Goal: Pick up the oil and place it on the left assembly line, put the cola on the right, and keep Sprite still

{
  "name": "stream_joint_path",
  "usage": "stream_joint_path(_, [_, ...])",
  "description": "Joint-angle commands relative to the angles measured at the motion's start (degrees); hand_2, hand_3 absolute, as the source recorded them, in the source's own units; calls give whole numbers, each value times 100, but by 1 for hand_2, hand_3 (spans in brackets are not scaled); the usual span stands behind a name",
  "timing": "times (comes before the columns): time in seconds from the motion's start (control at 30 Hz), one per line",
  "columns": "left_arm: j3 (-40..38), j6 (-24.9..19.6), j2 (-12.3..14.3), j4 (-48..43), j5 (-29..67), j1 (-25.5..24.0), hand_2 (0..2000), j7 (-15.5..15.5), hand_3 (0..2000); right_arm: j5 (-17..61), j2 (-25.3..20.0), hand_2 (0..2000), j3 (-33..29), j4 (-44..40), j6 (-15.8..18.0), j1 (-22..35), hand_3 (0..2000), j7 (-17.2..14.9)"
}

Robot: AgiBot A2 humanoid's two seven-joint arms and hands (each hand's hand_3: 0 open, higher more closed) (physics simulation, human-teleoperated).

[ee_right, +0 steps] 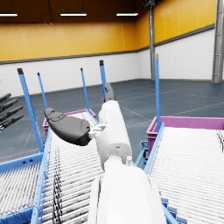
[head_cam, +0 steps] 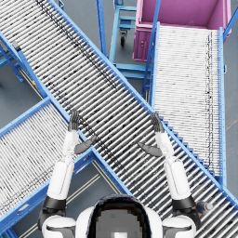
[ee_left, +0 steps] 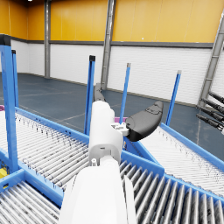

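Your two hands spread wide, holding nothing.
Left hand (head_cam: 75, 135), right hand (head_cam: 158, 137) over the middle of three roller lines (head_cam: 107, 93).

Grey striped rollers (head_cam: 93, 79), blue conveyor rails (head_cam: 221, 93), magenta bin (head_cam: 186, 11), dark left hand (head_cam: 74, 125) and right hand (head_cam: 157, 126), yellow-over-white wall (ee_left: 153, 26).
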Motion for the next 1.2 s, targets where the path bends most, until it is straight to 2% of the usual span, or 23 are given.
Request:
stream_joint_path(0.03, [0,0,0,0,0,0,0,0,0,0,0,0,0,0,0,0,0,0])
stream_joint_path(1.2, [0,0,0,0,0,0,0,0,0,0,0,0,0,0,0,0,0,0])
